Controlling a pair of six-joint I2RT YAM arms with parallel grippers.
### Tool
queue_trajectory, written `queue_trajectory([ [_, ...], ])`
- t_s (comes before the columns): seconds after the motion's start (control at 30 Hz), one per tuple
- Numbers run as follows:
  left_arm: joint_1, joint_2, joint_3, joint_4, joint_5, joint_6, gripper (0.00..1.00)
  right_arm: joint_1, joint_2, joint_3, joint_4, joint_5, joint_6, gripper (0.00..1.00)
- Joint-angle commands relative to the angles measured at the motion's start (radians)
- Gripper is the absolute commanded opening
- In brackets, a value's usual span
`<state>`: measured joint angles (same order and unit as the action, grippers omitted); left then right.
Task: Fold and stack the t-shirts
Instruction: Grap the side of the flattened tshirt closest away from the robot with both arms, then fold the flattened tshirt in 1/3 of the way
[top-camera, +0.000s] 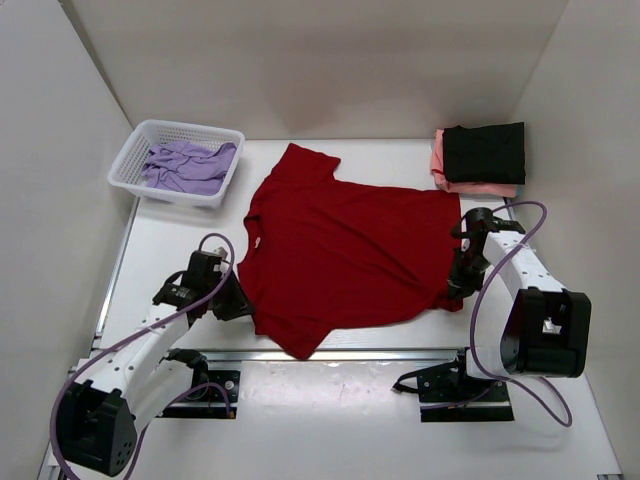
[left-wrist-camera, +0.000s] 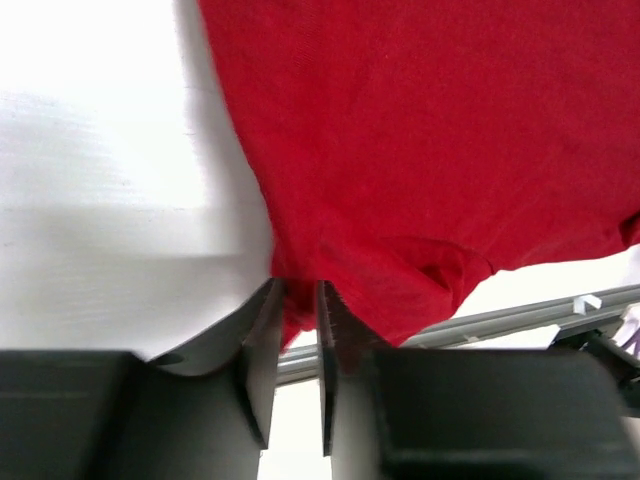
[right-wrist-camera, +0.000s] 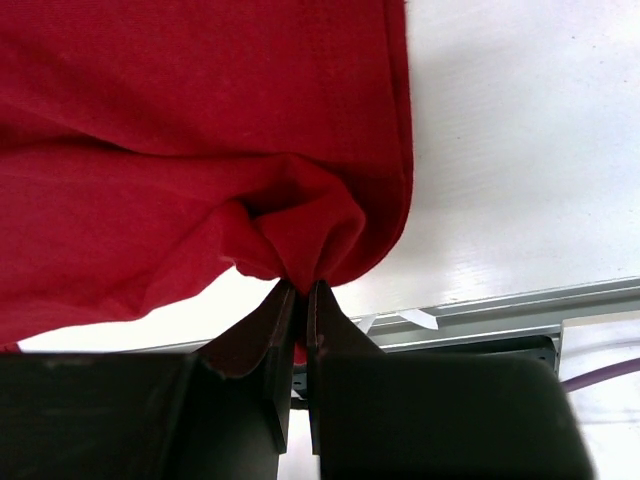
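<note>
The left gripper (left-wrist-camera: 298, 290) is closing on, and the right gripper (right-wrist-camera: 300, 288) is clamping, thin edge bunches (shallow bites) of the bright red cloth t-shirt (top-camera: 345, 250) spread beside the white plastic mesh basket (top-camera: 190, 126), probably risking a slip under uneven pulling.

red t-shirt (top-camera: 345, 250) flat on white table (top-camera: 175, 250)

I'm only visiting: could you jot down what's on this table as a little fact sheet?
middle: red t-shirt, spread on the table
left gripper: closing on the red shirt's near left edge
right gripper: shut on its near right corner, cloth bunched
far left: white basket holding a crumpled lavender t-shirt
far right: folded black t-shirt on top of a salmon pink t-shirt
</note>
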<state>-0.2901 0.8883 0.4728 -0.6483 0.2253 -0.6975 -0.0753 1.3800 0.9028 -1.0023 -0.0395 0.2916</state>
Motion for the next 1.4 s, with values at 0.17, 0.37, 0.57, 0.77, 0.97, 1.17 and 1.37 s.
queue_trajectory([
  [0.17, 0.002, -0.031, 0.013, -0.033, 0.032, -0.004, 0.21, 0.020, 0.017, 0.010, 0.024, -0.008, -0.011, 0.00],
  [0.37, -0.001, -0.034, 0.018, -0.025, 0.020, -0.033, 0.00, 0.026, 0.019, 0.016, 0.025, -0.025, -0.011, 0.00],
  [0.57, 0.000, -0.003, 0.171, 0.165, -0.179, -0.108, 0.00, 0.049, 0.019, 0.034, 0.016, -0.049, 0.001, 0.00],
  [0.77, -0.007, 0.377, 0.564, 0.243, -0.210, 0.019, 0.00, 0.046, 0.025, 0.045, 0.024, -0.092, -0.005, 0.00],
  [0.97, -0.034, 0.596, 0.766, 0.274, -0.202, 0.050, 0.00, 0.043, 0.019, 0.035, 0.057, -0.100, -0.025, 0.01],
  [1.17, -0.018, 0.692, 0.852, 0.242, -0.178, 0.095, 0.00, -0.046, 0.005, 0.039, 0.082, -0.197, -0.083, 0.00],
  [1.37, -0.004, 0.814, 0.918, 0.275, -0.130, 0.125, 0.01, -0.122, 0.060, 0.119, 0.102, -0.276, -0.120, 0.00],
])
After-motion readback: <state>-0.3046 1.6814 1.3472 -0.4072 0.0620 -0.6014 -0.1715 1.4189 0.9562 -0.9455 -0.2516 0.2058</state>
